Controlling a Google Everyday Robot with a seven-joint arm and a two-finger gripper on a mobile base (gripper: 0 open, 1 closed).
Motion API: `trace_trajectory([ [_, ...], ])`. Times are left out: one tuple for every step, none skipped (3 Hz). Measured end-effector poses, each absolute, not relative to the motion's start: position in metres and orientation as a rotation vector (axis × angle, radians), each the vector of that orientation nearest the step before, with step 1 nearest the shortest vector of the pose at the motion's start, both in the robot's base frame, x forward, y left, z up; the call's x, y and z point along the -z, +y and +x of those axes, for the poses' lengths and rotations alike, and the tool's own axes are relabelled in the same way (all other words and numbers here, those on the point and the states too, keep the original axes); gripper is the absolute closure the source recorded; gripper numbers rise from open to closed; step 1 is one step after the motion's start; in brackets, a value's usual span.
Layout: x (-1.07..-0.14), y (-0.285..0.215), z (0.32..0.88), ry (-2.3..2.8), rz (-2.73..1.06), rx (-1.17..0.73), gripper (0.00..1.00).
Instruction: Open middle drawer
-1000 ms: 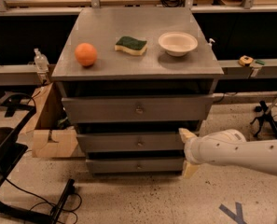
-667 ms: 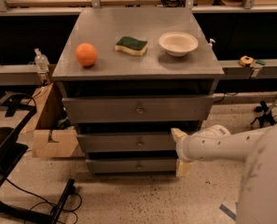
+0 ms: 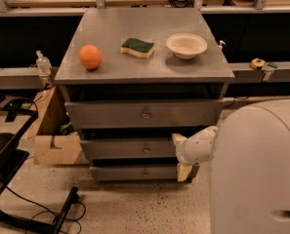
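The grey cabinet has three flat-fronted drawers. The middle drawer is shut, with its small round knob at the centre. The top drawer and the bottom drawer are also shut. My gripper is in front of the right end of the middle drawer, to the right of the knob and not touching it. Its two cream fingertips stand apart, one above the other, with nothing between them. My white arm fills the lower right and hides the cabinet's right edge there.
On the cabinet top lie an orange, a green and yellow sponge and a white bowl. A cardboard box stands left of the cabinet. A black stand and cables are on the floor at the left.
My gripper has moved left along the drawer fronts, closer to the middle drawer's knob. The arm's bulk has come into the right foreground. The drawers have not moved.
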State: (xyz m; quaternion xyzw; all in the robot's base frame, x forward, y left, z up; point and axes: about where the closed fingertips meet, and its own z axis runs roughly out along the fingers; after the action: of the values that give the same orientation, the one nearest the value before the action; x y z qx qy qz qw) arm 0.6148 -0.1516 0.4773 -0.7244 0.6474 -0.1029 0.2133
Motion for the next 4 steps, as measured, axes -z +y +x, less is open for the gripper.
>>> trace_trajectory([
  [-0.466, -0.149, 0.634, 1.822, -2.018, 0.303, 0.0],
  [-0.45, -0.15, 0.654, 1.865, -2.037, 0.328, 0.0],
  [-0.435, -0.15, 0.667, 1.899, -2.056, 0.341, 0.0],
  [-0.423, -0.149, 0.67, 1.928, -2.065, 0.334, 0.17],
])
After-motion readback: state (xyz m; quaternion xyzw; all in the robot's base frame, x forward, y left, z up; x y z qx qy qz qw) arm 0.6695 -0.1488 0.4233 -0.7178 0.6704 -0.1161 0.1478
